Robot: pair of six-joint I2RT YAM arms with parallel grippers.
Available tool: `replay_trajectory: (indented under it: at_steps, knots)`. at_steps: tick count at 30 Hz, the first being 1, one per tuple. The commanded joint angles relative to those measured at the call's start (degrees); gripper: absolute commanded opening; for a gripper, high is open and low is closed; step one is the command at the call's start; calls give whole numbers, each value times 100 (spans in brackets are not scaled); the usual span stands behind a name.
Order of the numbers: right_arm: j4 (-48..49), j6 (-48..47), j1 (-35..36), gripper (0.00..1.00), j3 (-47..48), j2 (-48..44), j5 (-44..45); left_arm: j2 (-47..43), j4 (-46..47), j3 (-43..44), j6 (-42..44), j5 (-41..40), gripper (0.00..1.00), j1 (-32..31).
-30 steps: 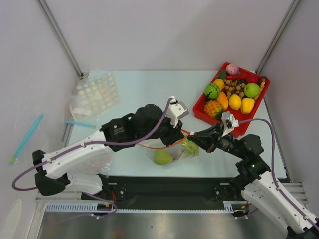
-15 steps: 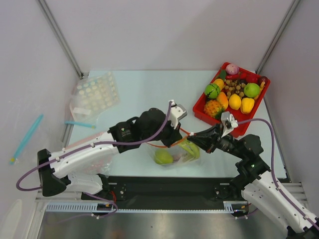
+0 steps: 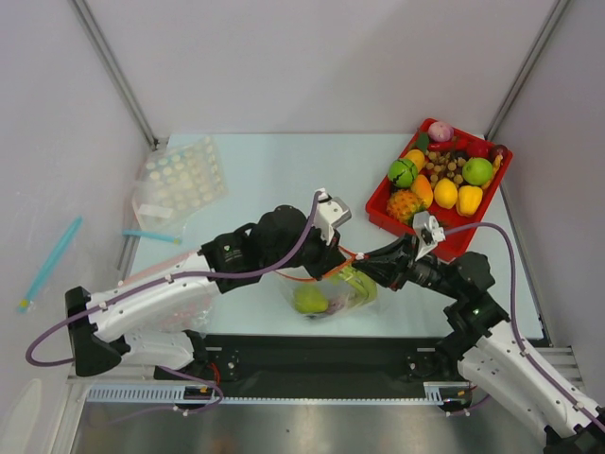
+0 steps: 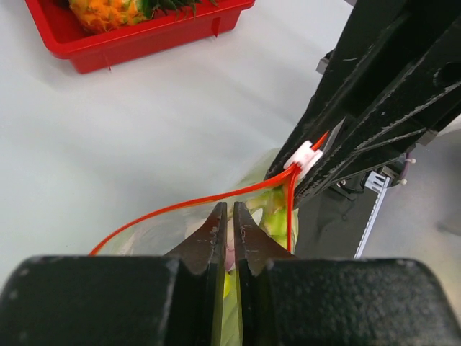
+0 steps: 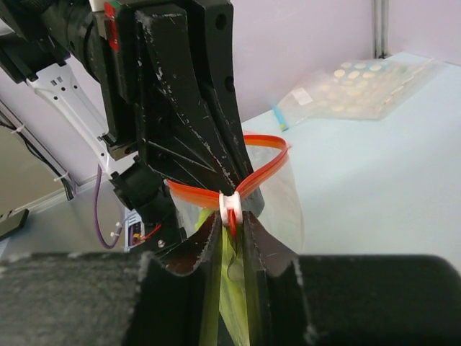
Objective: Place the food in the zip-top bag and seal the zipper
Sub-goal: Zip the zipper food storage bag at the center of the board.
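Zip-top bag (image 3: 331, 289), lower centre of frame: we see left gripper (image 4: 229, 208) closed inside its open mouth, right gripper (image 5: 230, 216) clamped on the zipper (image 5: 263, 138).

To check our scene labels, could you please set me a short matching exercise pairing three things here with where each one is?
Things:
1. green pear
2. pineapple
3. white slider

Places:
A. in the red tray
B. at the right tool's fingertips
C. inside the clear bag

Pairs: 1-C, 2-A, 3-B.
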Motion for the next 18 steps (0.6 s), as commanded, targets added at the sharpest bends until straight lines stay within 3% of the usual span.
replay_trajectory:
  at_steps: [1,4,5,8,18]
  knots:
    - [423,-137,69,22,76,79,-137,-199,208,-4,-67,146,11,19]
    - [406,-199,104,21,94,176,-189,-234,225,-39,-58,155,11,18]
    - [397,-233,104,11,103,211,-199,-234,225,-39,-58,155,11,27]
    - [353,-269,148,1,138,237,-190,-225,199,-66,-49,155,11,27]
    - [335,-348,227,0,129,185,-199,-700,-327,303,-32,-162,22,36]
